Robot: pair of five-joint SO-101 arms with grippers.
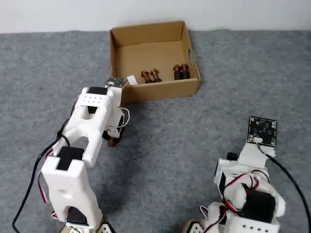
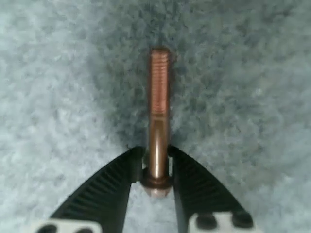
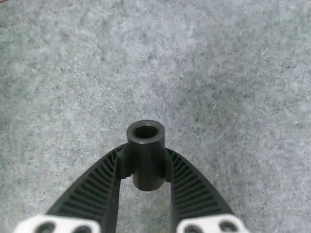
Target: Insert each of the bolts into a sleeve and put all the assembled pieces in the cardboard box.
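Left end effector (image 2: pixel 156 165): clenched on a copper bolt (image 2: pixel 159 111). The fingers (image 2: pixel 112 187) grip the plain shank just above the head. The head sits inside the grip, and the threaded end juts out well past the fingertips over the grey tabletop (image 2: pixel 58 73).

High view: left arm at 8 o'clock on the tabletop, with its end effector (image 1: pixel 112 138) near the 7 o'clock corner of the cardboard box (image 1: pixel 160 92). The bolt end shows below it.

Right end effector (image 3: pixel 146 158): clenched on a dark sleeve (image 3: pixel 146 141). The sleeve is pinched at its lower half right at the fingertips, with the open bore facing the wrist camera.

High view: right arm at 5 o'clock, well apart from the left arm.

The box sits at 12 o'clock. Assembled pieces lie inside along its near wall, one pair (image 1: pixel 150 75) and a second pair (image 1: pixel 181 72) at 3 o'clock of the first.
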